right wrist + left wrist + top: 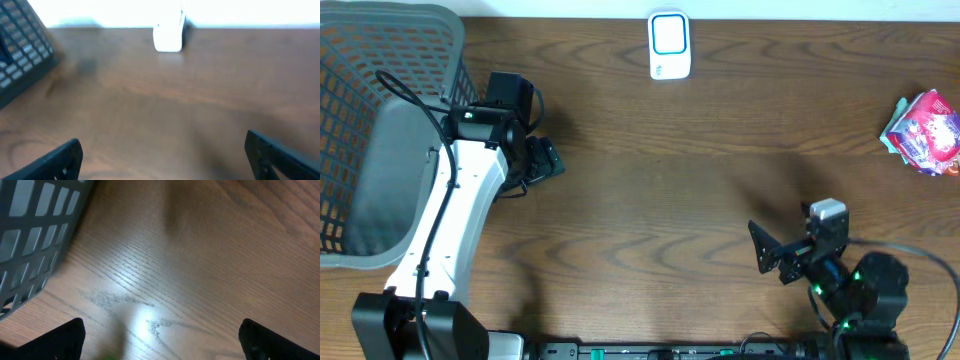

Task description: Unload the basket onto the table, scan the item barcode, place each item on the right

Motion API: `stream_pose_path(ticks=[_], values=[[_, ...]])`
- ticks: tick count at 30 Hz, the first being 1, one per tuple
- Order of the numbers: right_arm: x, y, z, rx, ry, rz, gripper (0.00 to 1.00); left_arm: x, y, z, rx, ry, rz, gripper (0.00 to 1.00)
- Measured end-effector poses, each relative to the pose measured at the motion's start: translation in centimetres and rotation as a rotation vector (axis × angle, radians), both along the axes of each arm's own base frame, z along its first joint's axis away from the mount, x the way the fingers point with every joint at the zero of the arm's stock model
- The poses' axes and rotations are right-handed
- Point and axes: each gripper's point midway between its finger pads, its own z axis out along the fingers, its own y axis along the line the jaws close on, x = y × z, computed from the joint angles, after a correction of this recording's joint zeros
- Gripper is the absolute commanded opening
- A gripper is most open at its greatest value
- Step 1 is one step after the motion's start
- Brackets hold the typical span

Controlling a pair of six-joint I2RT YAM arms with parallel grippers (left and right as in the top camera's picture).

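Note:
The item, a pink and teal printed packet point(923, 132), lies at the table's far right edge. A white barcode scanner with a blue-rimmed window point(669, 46) stands at the back centre, and it also shows blurred as the scanner point(169, 36) in the right wrist view. My left gripper point(542, 160) is beside the basket, open and empty over bare wood, as the left wrist view of the left gripper point(162, 345) confirms. My right gripper point(772, 258) is raised at the front right, well short of the packet. The right gripper point(165, 160) is open with nothing between its fingers.
A large grey mesh basket point(380, 130) fills the left end of the table, with its wall point(35, 230) close to my left gripper and its corner point(22, 50) in the right wrist view. The wooden table point(700, 180) lies between both arms.

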Motion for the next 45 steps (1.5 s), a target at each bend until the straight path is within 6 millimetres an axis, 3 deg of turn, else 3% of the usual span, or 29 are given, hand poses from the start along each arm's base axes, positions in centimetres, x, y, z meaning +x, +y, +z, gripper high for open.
stream_pose_path(ticks=[7,16,35,45], values=[[0.5,-0.1,-0.2,-0.023,-0.178,-0.006,0.99,0.0,0.0,0.0,0.0,0.0,0.0,0.98],[1.0,-1.6,1.4,-0.05,-0.346,-0.102,0.99,0.0,0.0,0.0,0.0,0.0,0.0,0.98],[2.2,-5.7,-2.8,-0.047,-0.252,-0.348,0.99,0.0,0.0,0.0,0.0,0.0,0.0,0.98],[2.2,-6.4,-2.9,-0.092,-0.257,-0.379,0.99,0.0,0.0,0.0,0.0,0.0,0.0,0.98]])
